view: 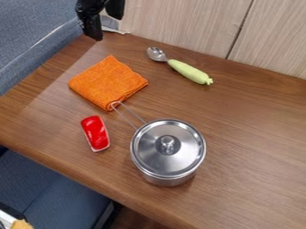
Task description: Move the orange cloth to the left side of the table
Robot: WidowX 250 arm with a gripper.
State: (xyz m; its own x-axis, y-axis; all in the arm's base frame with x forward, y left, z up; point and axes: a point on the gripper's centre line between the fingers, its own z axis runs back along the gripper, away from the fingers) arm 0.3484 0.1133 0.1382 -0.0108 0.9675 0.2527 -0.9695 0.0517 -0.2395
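Pale panelling (179,22) — blue upholstery (36,31)

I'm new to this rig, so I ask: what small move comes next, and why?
Probably bring the open pincer to the far corner of the orange cloth: it hangs beyond that corner, holding nothing, while the pot has its handle at the near corner, where a grip could snag.

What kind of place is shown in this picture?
It looks like a seating corner with a table, perhaps in a lounge or office. A wooden table stands beside blue padded seating, with a pale wood-grain panel behind it.
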